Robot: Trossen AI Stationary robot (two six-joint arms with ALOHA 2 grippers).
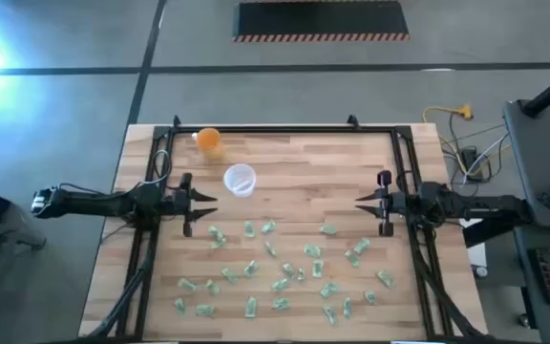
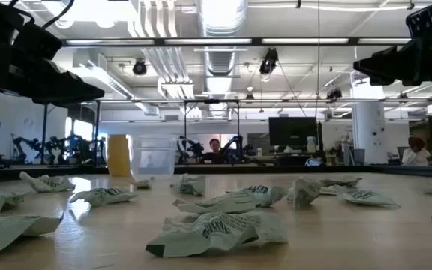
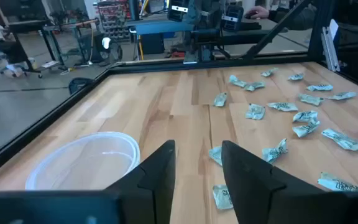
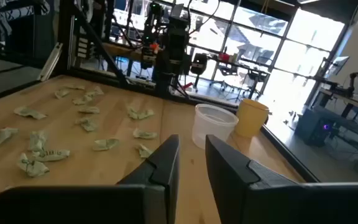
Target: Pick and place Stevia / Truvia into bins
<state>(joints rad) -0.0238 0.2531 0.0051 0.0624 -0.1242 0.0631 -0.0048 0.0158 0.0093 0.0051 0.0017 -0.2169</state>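
Observation:
Several pale green-and-white Stevia sachets point(image 1: 280, 272) lie scattered flat over the near half of the wooden table, also seen in the low view point(image 2: 216, 229). The clear plastic cup point(image 1: 240, 179) stands upright near the far-left part, with an orange cup point(image 1: 209, 141) behind it. My left gripper point(image 1: 206, 205) hovers open above the table at the left, just near of the clear cup point(image 3: 86, 165). My right gripper point(image 1: 363, 204) hovers open at the right side, pointing toward the table's middle. Neither holds anything.
A black metal frame point(image 1: 275, 129) runs along the table's far and side edges. Bare wood lies between the two grippers and along the far half. Cables and a keyboard sit off the table to the right. People sit in the room beyond the table.

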